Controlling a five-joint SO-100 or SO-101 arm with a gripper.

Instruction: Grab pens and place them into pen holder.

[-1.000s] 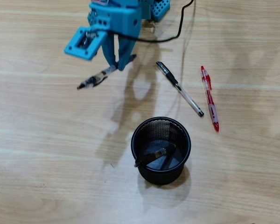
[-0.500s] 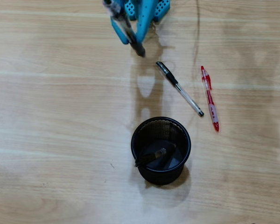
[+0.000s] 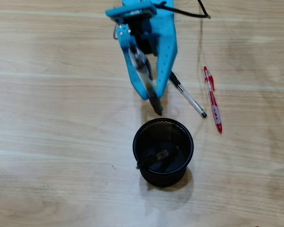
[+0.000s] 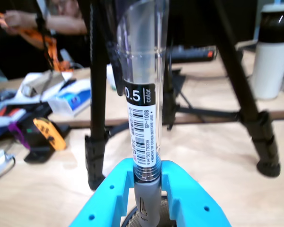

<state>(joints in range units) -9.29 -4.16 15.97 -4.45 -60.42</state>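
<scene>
Light wood table [image 3: 47, 118]. My gripper [image 3: 151, 92] clamps clear pen [image 4: 142, 94] upper centre, above pen holder [image 3: 163, 152]. Wrist view alone shows tripod legs [image 4: 97, 94], white bottle [image 4: 273, 47].

The overhead view is bright and even, with light from above. The table [image 3: 47, 142] has soft pale shine in wide streaks. The holder [image 3: 163, 151] drops a small faint shadow just below it, and the arm [image 3: 149, 52] leaves only a weak one. Things here look sharp. In the wrist view the pen [image 4: 143, 94] is close and clear, with glare on its see-through barrel. The room behind is darker and blurry.
</scene>
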